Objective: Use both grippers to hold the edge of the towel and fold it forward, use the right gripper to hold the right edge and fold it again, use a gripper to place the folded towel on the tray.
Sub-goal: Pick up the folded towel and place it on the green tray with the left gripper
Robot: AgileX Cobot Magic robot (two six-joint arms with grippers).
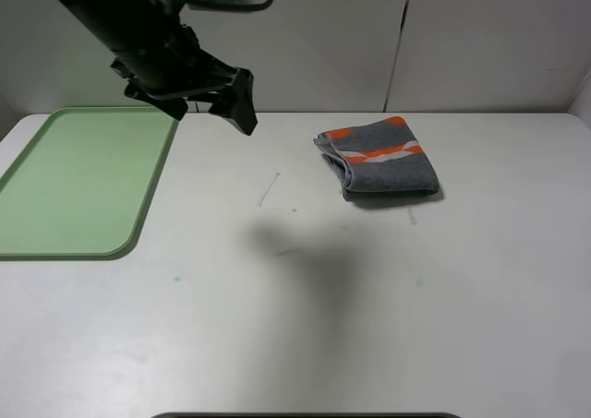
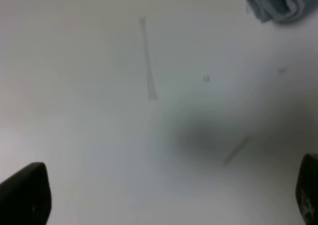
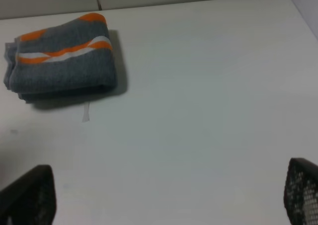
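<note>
The towel lies folded into a small thick bundle on the white table, right of the middle, its orange and white stripes facing up. It also shows in the right wrist view, and one corner of it in the left wrist view. The light green tray sits at the far left with nothing on it. My left gripper hangs high over the table between tray and towel, open and holding nothing. My right gripper is out of the exterior view. Its fingertips stand wide apart and hold nothing, well short of the towel.
A thin pale scratch mark and a few small specks lie on the table left of the towel. A white panelled wall closes the back. A dark strip runs along the front edge.
</note>
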